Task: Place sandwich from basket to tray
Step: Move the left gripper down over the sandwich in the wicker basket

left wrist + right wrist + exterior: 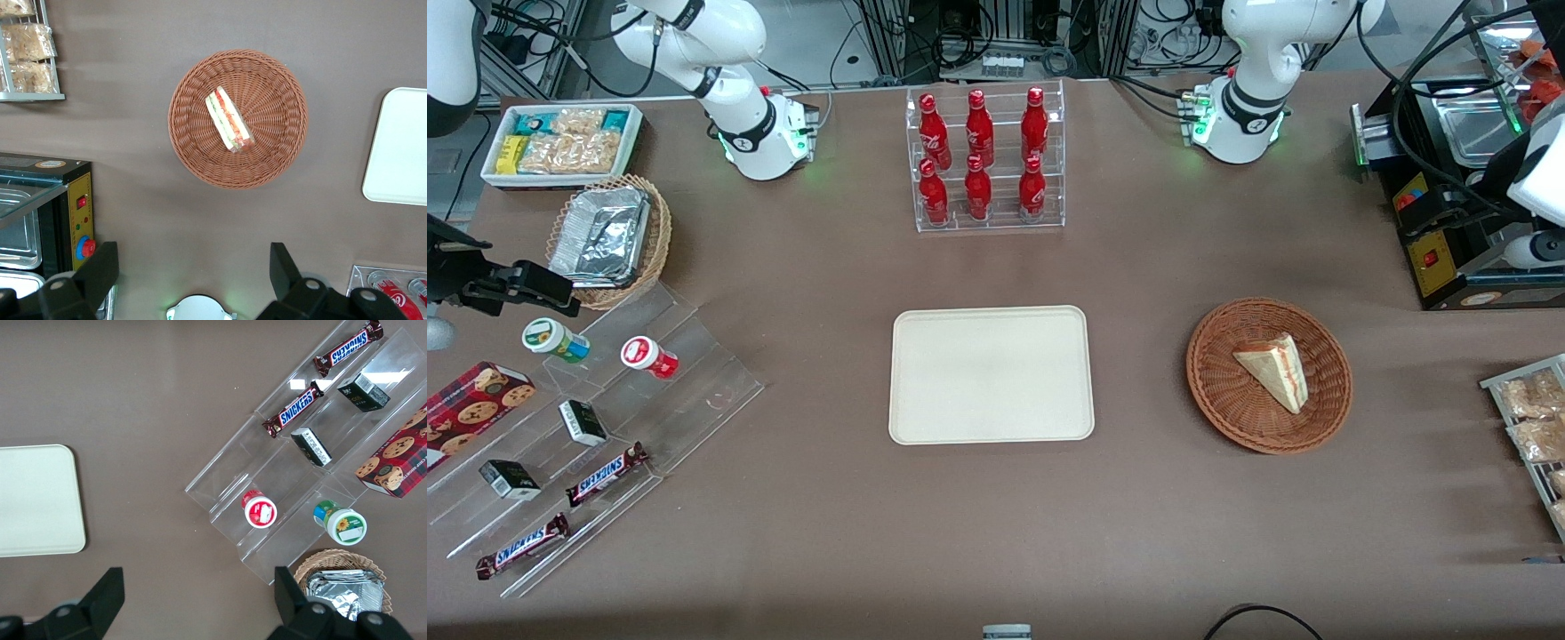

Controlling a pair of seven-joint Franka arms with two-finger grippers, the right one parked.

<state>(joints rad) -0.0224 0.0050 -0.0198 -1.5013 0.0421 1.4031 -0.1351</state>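
The sandwich (1273,369) (229,120) is a pale triangular wedge with red and light filling on its edge. It lies in the round brown wicker basket (1209,391) (193,153), toward the working arm's end of the table. The cream tray (991,373) (400,147) (33,500) lies flat beside the basket at mid-table, with nothing on it. My left gripper (192,270) hangs high over the table, farther from the front camera than the basket and well apart from it. Its black fingers (100,267) stand wide open with nothing between them.
A black appliance (1449,196) (40,213) and a wire rack of snack packets (1529,427) (27,53) stand near the basket. A clear rack of red bottles (985,160) stands farther back than the tray. Toward the parked arm's end are a stepped display (596,427), a foil-lined basket (609,236) and a white bin (560,142).
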